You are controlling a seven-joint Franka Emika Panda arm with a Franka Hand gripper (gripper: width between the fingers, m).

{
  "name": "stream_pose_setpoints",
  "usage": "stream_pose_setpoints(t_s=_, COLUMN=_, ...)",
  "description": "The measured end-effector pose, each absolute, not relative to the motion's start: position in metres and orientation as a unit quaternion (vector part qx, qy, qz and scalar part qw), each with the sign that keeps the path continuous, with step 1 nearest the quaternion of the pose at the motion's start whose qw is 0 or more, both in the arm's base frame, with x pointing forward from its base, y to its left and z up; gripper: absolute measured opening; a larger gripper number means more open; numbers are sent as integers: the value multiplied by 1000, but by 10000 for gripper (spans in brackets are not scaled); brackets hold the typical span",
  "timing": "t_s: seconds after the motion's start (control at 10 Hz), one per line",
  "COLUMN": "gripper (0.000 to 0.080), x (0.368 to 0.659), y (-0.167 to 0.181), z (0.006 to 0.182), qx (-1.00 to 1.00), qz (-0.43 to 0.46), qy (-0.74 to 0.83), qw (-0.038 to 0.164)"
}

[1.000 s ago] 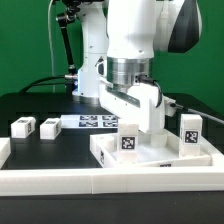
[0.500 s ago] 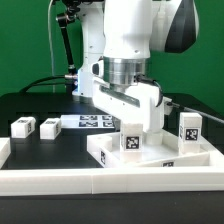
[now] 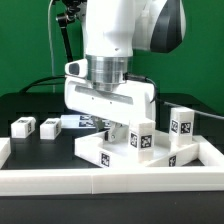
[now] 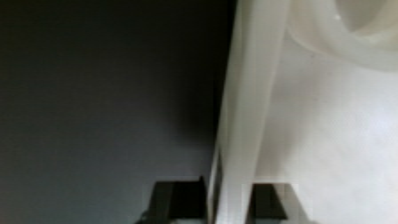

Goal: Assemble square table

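Observation:
The white square tabletop [image 3: 120, 157] lies near the front wall, turned at an angle. Two tagged white legs [image 3: 143, 137] [image 3: 181, 122] stand upright on it. My gripper [image 3: 112, 128] reaches down onto its far rim. In the wrist view the gripper [image 4: 222, 202] is shut on the tabletop's thin raised rim [image 4: 235, 110], with one dark finger [image 4: 176, 203] on each side of it. Two loose tagged legs [image 3: 22, 126] [image 3: 49, 127] lie on the black table at the exterior view's left.
The marker board [image 3: 82, 122] lies flat behind the tabletop, partly hidden by my hand. The long white border wall [image 3: 60, 181] runs along the front, with a corner piece at the exterior view's left [image 3: 4, 150]. Cables trail behind the arm.
My hand has swung toward the exterior view's left and turned. The tabletop has moved left and rotated with it, carrying both upright legs.

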State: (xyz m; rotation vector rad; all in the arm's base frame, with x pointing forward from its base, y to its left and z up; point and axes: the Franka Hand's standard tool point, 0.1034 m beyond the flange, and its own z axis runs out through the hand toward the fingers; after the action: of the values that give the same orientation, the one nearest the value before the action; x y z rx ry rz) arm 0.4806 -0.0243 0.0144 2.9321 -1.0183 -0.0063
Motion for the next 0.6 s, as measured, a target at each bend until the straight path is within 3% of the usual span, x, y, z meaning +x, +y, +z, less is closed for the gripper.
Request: stream_pose_setpoints(t_s=0.6, gripper=83, x=485, y=-32, z=16, qx=986, qz=5, qy=-164, qw=22)
